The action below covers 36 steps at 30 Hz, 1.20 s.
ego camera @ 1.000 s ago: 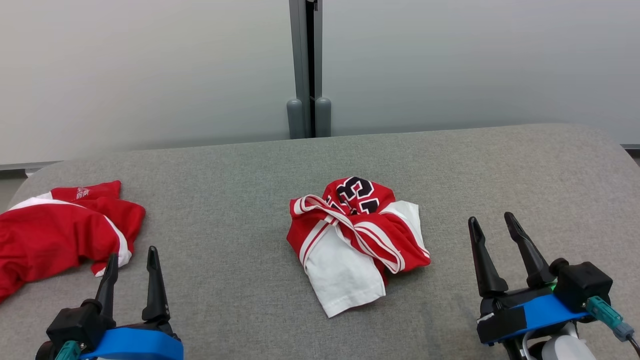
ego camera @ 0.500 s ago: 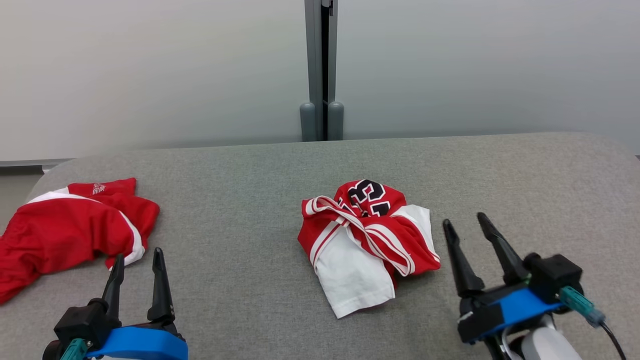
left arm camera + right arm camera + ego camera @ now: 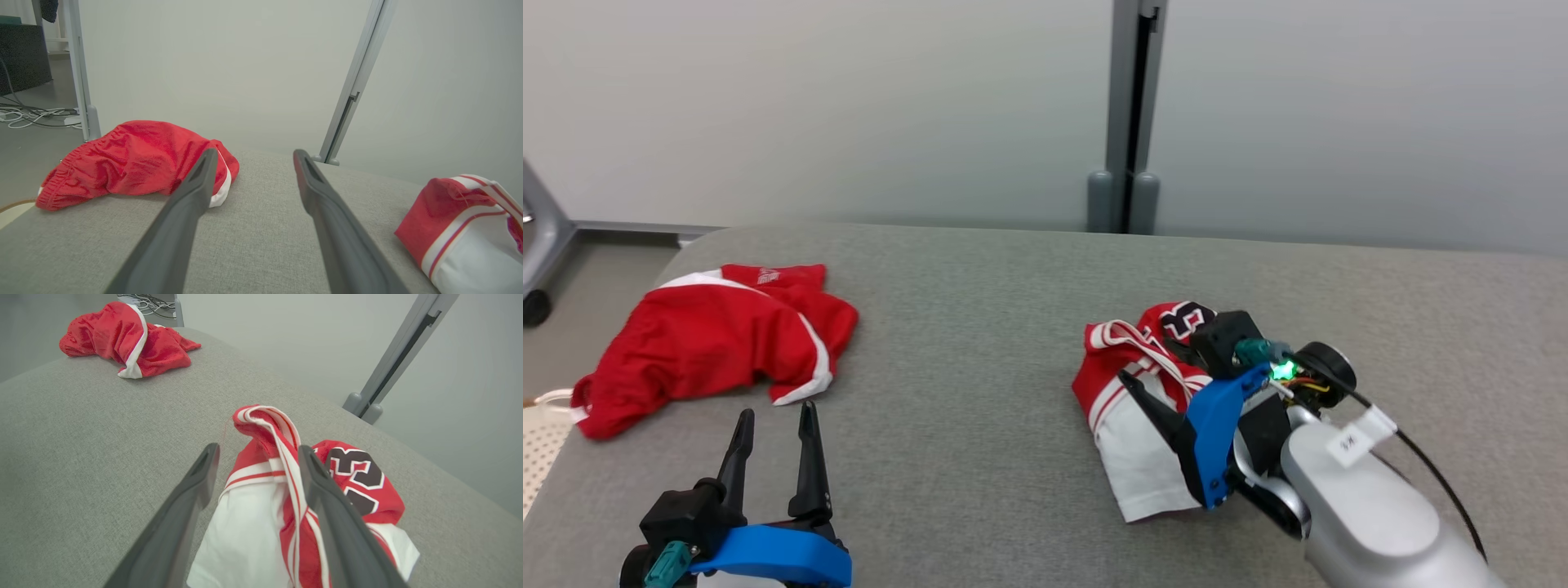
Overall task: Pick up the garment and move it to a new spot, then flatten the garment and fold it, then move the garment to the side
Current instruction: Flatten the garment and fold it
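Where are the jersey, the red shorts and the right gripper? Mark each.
jersey point(image 3: 359, 475), right wrist view, number patch.
red shorts point(image 3: 711, 343), head view, middle of cloth.
right gripper point(image 3: 257, 449), right wrist view, between fingertips.

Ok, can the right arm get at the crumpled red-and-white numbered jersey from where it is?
Probably yes. The right tool hangs just over the crumpled red-and-white numbered jersey, jaws open and seemingly to either side of its striped folds, with nothing between them and the cloth.

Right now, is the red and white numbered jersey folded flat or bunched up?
Bunched up. The red and white numbered jersey lies in a crumpled heap, its striped trim twisted across the top.
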### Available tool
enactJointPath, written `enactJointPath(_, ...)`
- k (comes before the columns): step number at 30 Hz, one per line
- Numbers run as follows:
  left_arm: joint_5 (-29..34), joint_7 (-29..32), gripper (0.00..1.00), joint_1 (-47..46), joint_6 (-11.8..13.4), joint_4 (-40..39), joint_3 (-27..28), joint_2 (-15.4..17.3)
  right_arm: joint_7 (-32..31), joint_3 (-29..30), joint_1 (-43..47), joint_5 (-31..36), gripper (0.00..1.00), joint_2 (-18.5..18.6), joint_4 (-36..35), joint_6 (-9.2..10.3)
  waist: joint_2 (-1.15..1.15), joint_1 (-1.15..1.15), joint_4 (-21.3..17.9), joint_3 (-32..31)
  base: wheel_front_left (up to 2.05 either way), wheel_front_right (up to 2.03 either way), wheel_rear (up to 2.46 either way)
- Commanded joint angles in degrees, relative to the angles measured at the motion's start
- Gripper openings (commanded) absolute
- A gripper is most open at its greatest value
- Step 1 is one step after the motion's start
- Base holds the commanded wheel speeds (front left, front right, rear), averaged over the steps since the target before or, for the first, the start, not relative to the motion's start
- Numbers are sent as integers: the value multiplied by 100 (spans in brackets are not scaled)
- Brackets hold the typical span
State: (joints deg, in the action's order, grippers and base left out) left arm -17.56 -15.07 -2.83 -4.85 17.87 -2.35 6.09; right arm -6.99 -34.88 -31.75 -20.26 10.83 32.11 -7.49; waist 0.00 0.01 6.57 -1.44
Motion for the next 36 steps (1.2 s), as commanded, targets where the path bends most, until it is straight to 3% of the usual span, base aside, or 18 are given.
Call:
enactJointPath(1, 20, -15, 100, -91, -15, 21, 21, -8, -143, -58, -208, -67, 100, 42, 97, -1, 0, -1, 122, 44, 0, 0, 0)
enactJointPath(10, 63, -15, 100, -161, -81, 134, 7, -61, -1593, -578, -935, -538, 100, 196, 1028, -1, 0, -1, 710, 107, 0, 0, 0)
enactJointPath(15, 64, -15, 100, -194, -114, 219, 33, -64, -1494, -667, -1205, -517, 97, 216, 1394, -1, 0, -1, 843, 172, 0, 0, 0)
enactJointPath(16, 68, -15, 100, -193, -116, 240, 42, -61, -1474, -669, -1255, -533, 77, 203, 1480, 0, 0, -1, 842, 182, 0, 0, 0)
enactJointPath(17, 73, -15, 100, -204, -121, 252, 49, -57, -1504, -699, -1291, -531, 44, 210, 1574, -1, 0, -1, 838, 187, 0, 0, 0)
enactJointPath(18, 80, -15, 100, -213, -127, 268, 54, -52, -1490, -744, -1325, -525, 33, 206, 1650, -1, 0, -1, 826, 188, 0, 0, 0)
enactJointPath(19, 85, -15, 100, -223, -132, 282, 61, -47, -1433, -780, -1369, -542, 0, 194, 1710, -1, 0, -1, 811, 190, 0, 0, 0)
enactJointPath(30, 142, -15, 100, -162, -149, 287, 124, 22, -311, -840, -1576, -653, 0, 102, 2054, 0, 0, -1, 361, 121, 0, 0, 0)
enactJointPath(36, 126, -15, 100, -104, -152, 271, 148, 34, 46, -602, -1456, -664, 0, 476, 1681, 0, 0, -1, -20, 18, 0, 0, 0)
